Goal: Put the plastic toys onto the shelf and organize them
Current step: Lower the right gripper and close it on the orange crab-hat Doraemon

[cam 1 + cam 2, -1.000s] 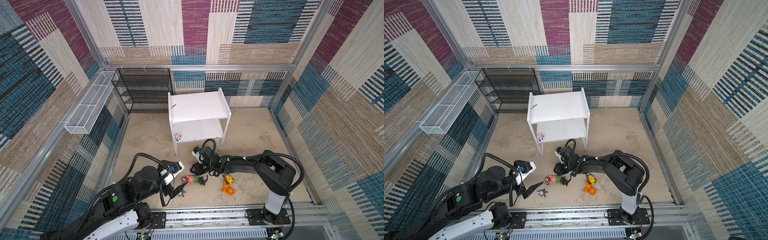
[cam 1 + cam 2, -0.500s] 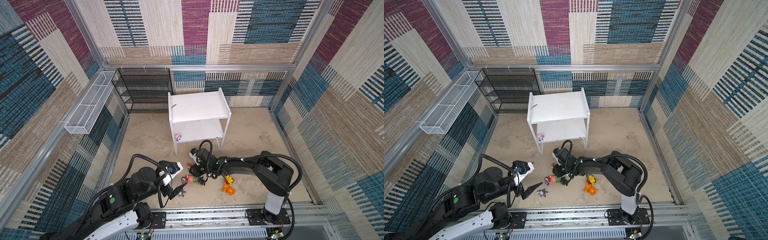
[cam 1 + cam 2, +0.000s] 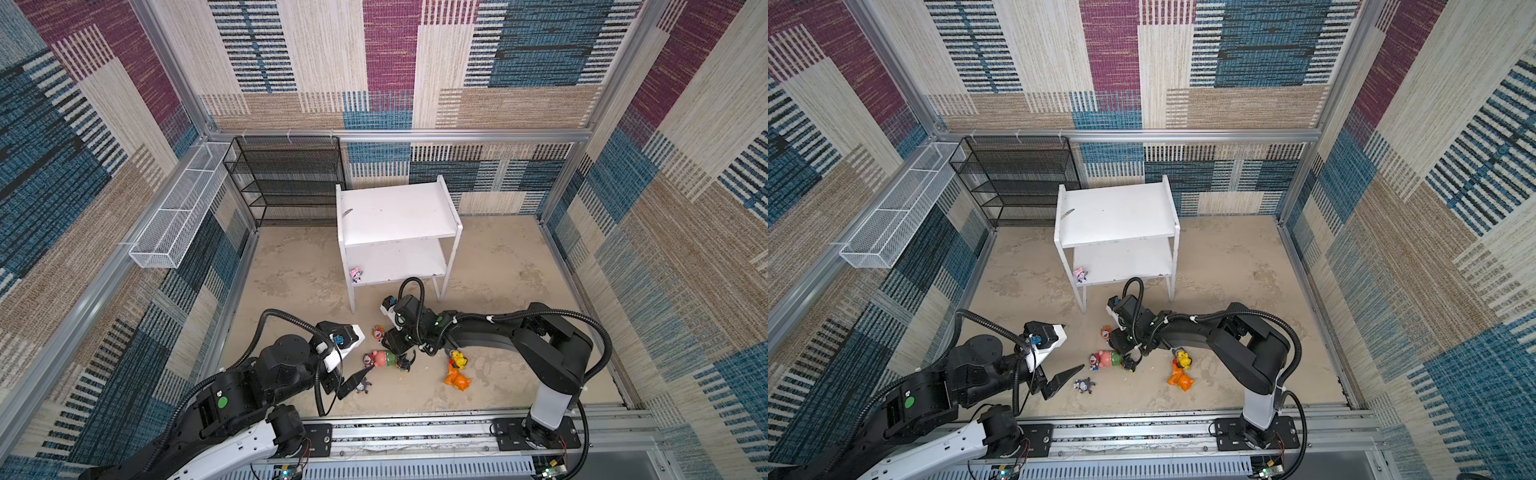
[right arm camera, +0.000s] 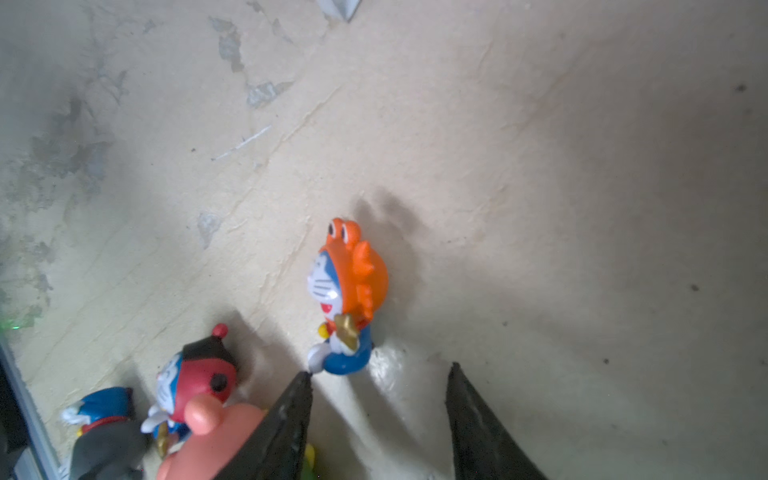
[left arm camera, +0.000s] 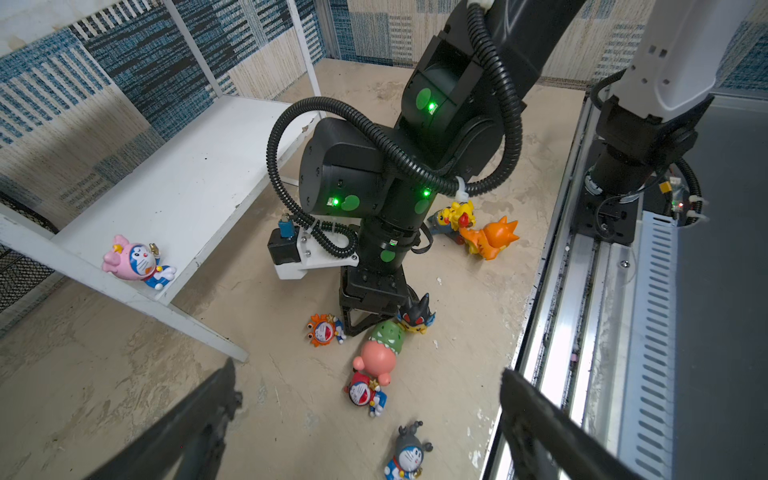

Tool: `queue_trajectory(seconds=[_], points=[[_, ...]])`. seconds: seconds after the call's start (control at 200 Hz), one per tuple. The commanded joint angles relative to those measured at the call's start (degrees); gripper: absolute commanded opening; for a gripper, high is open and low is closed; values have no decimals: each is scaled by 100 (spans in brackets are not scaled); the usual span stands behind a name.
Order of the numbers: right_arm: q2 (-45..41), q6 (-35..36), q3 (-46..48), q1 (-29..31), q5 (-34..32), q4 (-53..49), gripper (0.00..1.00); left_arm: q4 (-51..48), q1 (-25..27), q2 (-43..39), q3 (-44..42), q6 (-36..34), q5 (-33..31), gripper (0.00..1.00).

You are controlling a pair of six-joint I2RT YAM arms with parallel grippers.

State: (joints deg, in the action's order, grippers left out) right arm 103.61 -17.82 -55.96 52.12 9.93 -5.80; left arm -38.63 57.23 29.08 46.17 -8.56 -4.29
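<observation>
Right gripper, half-parted and empty, aims down at the orange-hooded toy on the floor in front of the shelf, seemingly to straddle it. Left gripper hangs wide open, near left.

Right arm stretches low, left held higher, left hand spread wide (right hand parted less)

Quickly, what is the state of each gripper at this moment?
Left gripper: open, holding nothing.
Right gripper: open, holding nothing; the orange-hooded toy lies just beyond its tips.
</observation>
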Motion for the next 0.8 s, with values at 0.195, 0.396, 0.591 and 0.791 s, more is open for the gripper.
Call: queue_trajectory(seconds=[0.195, 0.396, 0.591, 0.791], points=[[230, -77, -202, 9, 525, 344, 54, 137, -10, -18, -28, 80, 34, 99], [449, -136, -335, 16, 334, 273, 48, 111, -10, 32, -16, 122, 35, 99], [480, -55, -366, 61, -68, 93, 39, 4, -10, 238, 95, 236, -8, 99], [428, 70, -298, 147, -250, 120, 33, -816, -10, 1055, 603, 761, -46, 99]])
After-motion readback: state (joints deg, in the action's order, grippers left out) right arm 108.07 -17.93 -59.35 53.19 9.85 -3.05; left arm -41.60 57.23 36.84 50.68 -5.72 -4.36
